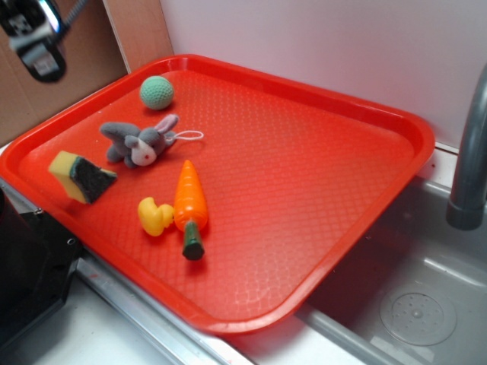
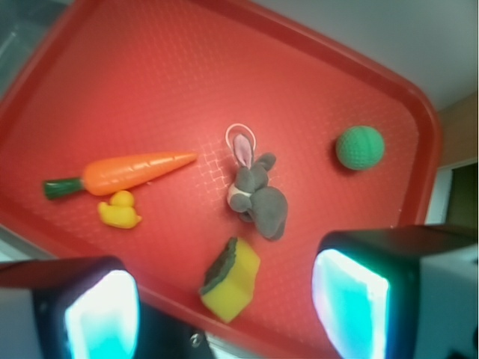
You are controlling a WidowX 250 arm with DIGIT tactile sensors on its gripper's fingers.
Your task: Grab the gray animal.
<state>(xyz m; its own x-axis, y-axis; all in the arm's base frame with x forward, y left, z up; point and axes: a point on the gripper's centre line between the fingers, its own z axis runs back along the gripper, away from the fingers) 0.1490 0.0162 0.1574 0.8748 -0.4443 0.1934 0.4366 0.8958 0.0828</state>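
Where the gray animal (image 1: 141,143) (image 2: 257,196) lies, on the left part of the red tray (image 1: 319,175) (image 2: 150,82), it rests on its side with its white face turned outward and its ears pointing toward the tray's middle. A thin white loop string (image 1: 190,136) (image 2: 241,132) extends from the ears onto bare tray. The green knitted ball (image 1: 156,92) (image 2: 360,147) sits near the plush, toward the far rim, not touching it. The yellow-and-dark sponge (image 1: 81,176) (image 2: 230,279) lies near the plush on the side toward the tray's left edge. The orange toy carrot (image 1: 189,204) (image 2: 127,173) lies nearer the tray's middle, green stem toward the near rim, with the yellow duck (image 1: 155,216) (image 2: 119,210) touching or just beside it. The gripper (image 2: 224,307) hangs above the tray, holding nothing; in the wrist view its two fingers (image 2: 350,303) stand wide apart, with the sponge between them and the plush just beyond. A gray faucet (image 1: 470,152) stands over the sink beside the tray.
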